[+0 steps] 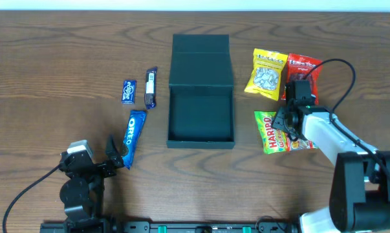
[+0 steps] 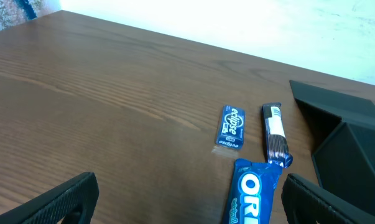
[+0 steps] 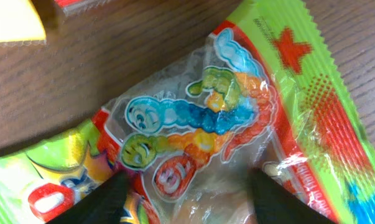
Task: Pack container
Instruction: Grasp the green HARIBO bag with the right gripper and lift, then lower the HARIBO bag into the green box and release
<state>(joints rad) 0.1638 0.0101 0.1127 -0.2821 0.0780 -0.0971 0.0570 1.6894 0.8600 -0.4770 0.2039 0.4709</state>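
Where right gripper point(image 3: 188, 186) overlaps, gummy bag point(image 1: 267, 129) half-hidden

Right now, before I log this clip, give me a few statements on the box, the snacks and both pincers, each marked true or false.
1. The container's lid is shut. False: the flap lies open and the inside is bare.
2. The right pincer is over the Haribo bag, fingers apart. True.
3. The Oreo pack lies inside the container. False: it lies on the table, left of the container.
4. The left pincer is open and holds nothing. True.
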